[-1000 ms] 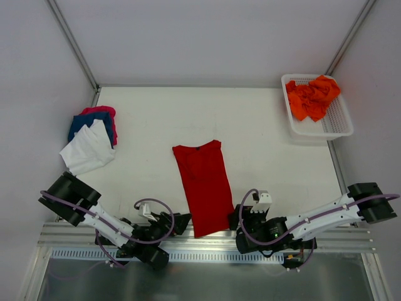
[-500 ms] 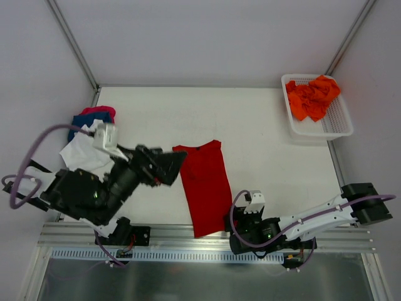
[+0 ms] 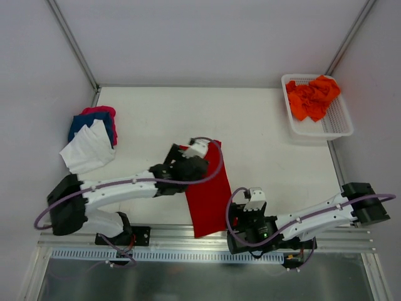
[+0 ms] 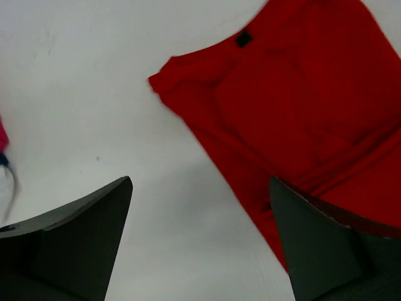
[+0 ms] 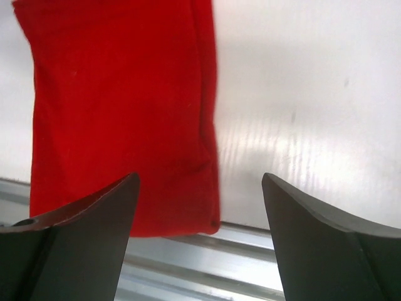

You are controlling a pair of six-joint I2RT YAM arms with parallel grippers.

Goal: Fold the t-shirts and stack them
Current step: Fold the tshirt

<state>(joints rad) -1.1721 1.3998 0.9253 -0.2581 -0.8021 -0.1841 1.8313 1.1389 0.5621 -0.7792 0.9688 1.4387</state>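
A deep red t-shirt (image 3: 210,200) lies folded lengthwise in a long strip at mid-table, collar at the far end. My left gripper (image 3: 177,158) is open and empty at its far left corner. In the left wrist view the gripper (image 4: 199,182) frames bare table, with the shirt (image 4: 301,106) under the right finger. My right gripper (image 3: 233,216) is open and empty by the shirt's near right corner. The right wrist view has that hem corner (image 5: 188,207) between the fingers of the gripper (image 5: 199,177). White (image 3: 88,150), blue (image 3: 81,122) and pink (image 3: 100,111) tees are stacked at the left. Orange tees (image 3: 313,97) fill the basket.
The white mesh basket (image 3: 338,128) stands at the far right corner. An aluminium rail (image 3: 207,241) runs along the near table edge, just under the shirt's hem; it also shows in the right wrist view (image 5: 188,257). Grey walls enclose the table.
My left arm has swung up from the near edge and across to the shirt's far left corner. My right gripper has risen slightly by the hem. The red shirt has not moved.
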